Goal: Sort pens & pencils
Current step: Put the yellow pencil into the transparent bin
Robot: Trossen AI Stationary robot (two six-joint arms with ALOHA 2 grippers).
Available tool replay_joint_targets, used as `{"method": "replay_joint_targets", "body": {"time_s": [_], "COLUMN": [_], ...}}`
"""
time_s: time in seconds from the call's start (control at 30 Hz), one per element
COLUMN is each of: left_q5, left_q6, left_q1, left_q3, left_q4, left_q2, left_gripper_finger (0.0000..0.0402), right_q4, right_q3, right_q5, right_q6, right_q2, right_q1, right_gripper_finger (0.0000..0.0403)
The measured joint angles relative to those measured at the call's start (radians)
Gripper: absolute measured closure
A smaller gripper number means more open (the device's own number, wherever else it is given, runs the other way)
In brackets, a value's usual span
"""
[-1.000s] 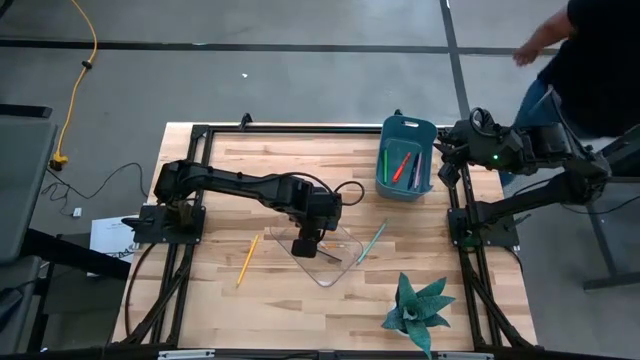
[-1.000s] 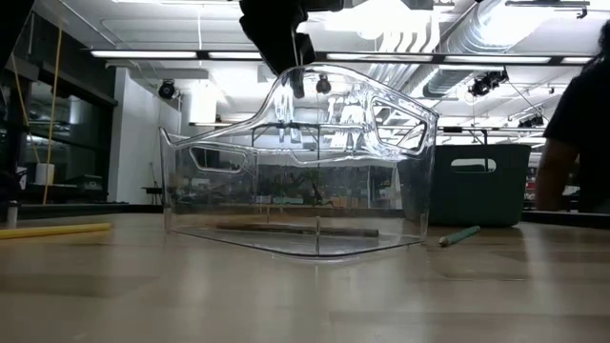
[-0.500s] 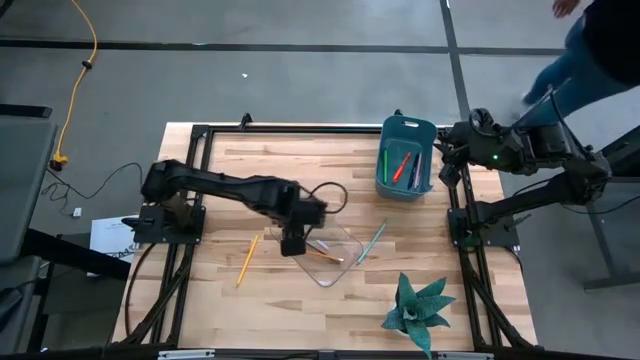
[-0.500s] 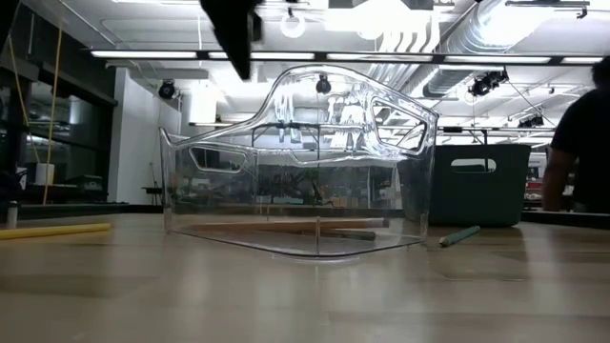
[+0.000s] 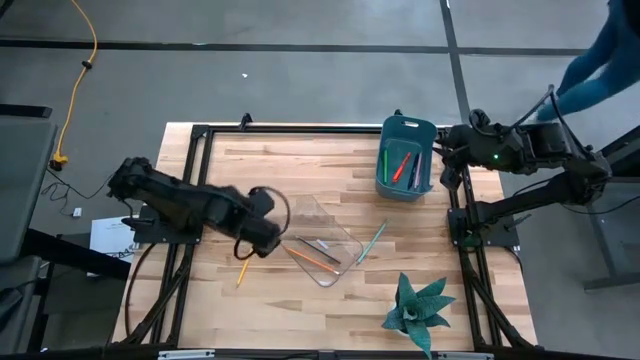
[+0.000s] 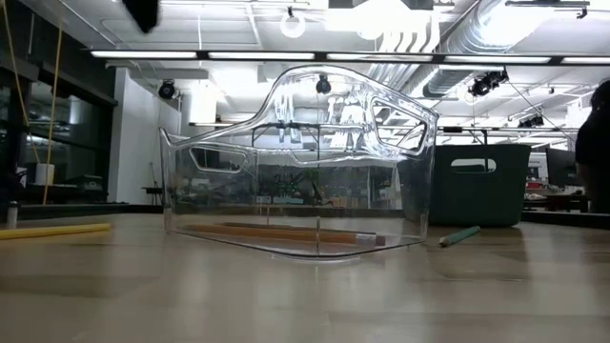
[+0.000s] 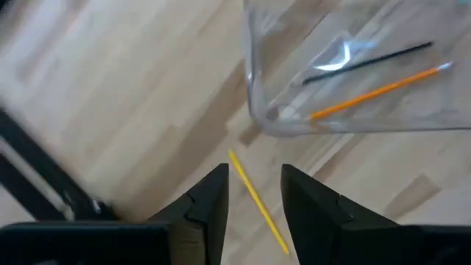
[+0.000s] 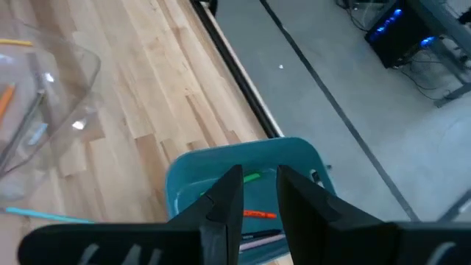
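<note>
Worktop (image 5: 300, 300): pale wood planks inside a dark frame, seen whole from above.

Left hand (image 7: 254, 199): hanging over the worktop's left-centre, fingers parted with a narrow gap and gripping nothing. In the high view it is blurring into a dark smear at the arm's end (image 5: 262, 228).

Loose yellow pencil (image 5: 241, 272): lying on bare wood just beyond the left hand; in the wrist view it is running into the gap between the two fingers (image 7: 257, 203), its near end in view there. In the low view it is showing as a yellow bar at the far left (image 6: 55, 230).

Clear bin (image 5: 335, 238): sitting near mid-worktop, tilted on the diagonal. It is holding an orange pencil (image 5: 310, 259) and a dark thin stick (image 5: 322, 245); whether that stick is a pen is hard to make out. Open wood is lying all around the bin.

Teal pencil (image 5: 372, 243): lying flat just right of the clear bin, apart from it.

Plant (image 5: 415, 310): standing near the front edge, right of centre.

Teal bin (image 5: 406, 156): standing at the back right edge, holding a red-orange pen (image 5: 401, 166) and a green pen (image 5: 384, 162); further sticks are partly hidden by its wall.

Right hand (image 8: 257, 195): waiting above the teal bin's right side, fingers slightly apart, holding nothing.

Person (image 5: 600, 55): partly cut off at the upper right corner, off the worktop.
</note>
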Motion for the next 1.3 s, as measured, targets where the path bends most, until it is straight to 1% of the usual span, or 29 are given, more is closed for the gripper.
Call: {"method": "replay_joint_targets", "body": {"time_s": [0.1,0.23,0.3,0.43,0.5,0.53,0.6,0.73,0.83,0.9,1.0,1.07,1.23,1.3], "left_q5": [0.069,0.186,0.196,0.173,0.173,0.178,0.198,0.189,0.190,0.191,0.197,0.188,0.136,0.110], "left_q6": [-0.140,-0.341,-0.463,-0.697,-0.786,-0.795,-0.798,-0.796,-0.800,-0.800,-0.802,-0.802,-0.802,-0.800], "left_q1": [-0.054,-0.153,-0.210,-0.329,-0.379,-0.394,-0.404,-0.399,-0.401,-0.401,-0.399,-0.400,-0.399,-0.398], "left_q3": [-0.124,-0.243,-0.277,-0.336,-0.370,-0.390,-0.439,-0.555,-0.645,-0.687,-0.714,-0.716,-0.716,-0.717], "left_q4": [0.004,0.004,0.026,0.077,0.112,0.154,0.287,0.553,0.701,0.766,0.747,0.688,0.492,0.449], "left_q2": [-0.025,-0.050,-0.063,-0.082,-0.078,-0.080,-0.081,-0.079,-0.079,-0.083,-0.114,-0.156,-0.314,-0.378], "left_gripper_finger": [0.0291,0.0291,0.0291,0.0291,0.0291,0.0291,0.0291,0.0291,0.0291,0.0291,0.0291,0.0291,0.0291,0.0291], "right_q4": [0.001,0.000,0.000,0.001,0.003,0.007,0.011,0.021,0.030,0.029,0.030,0.031,0.056,0.060], "right_q3": [0.000,0.000,0.000,0.000,0.000,0.000,0.000,0.000,0.000,0.000,0.000,0.000,0.000,0.000], "right_q5": [-0.021,-0.053,-0.054,-0.060,-0.070,-0.076,-0.091,-0.115,-0.118,-0.122,-0.132,-0.134,-0.135,-0.135], "right_q6": [-0.015,-0.047,-0.058,-0.085,-0.099,-0.103,-0.104,-0.104,-0.104,-0.104,-0.100,-0.096,-0.086,-0.076], "right_q2": [0.000,0.000,-0.001,0.000,0.000,0.000,0.000,0.000,0.000,0.000,0.000,0.001,0.003,0.005], "right_q1": [0.000,0.000,0.000,0.000,0.000,0.000,0.000,0.000,0.000,0.000,0.000,0.000,0.000,0.000], "right_gripper_finger": [0.0327,0.0327,0.0327,0.0327,0.0327,0.0327,0.0327,0.0327,0.0327,0.0327,0.0327,0.0327,0.0327,0.0327]}}
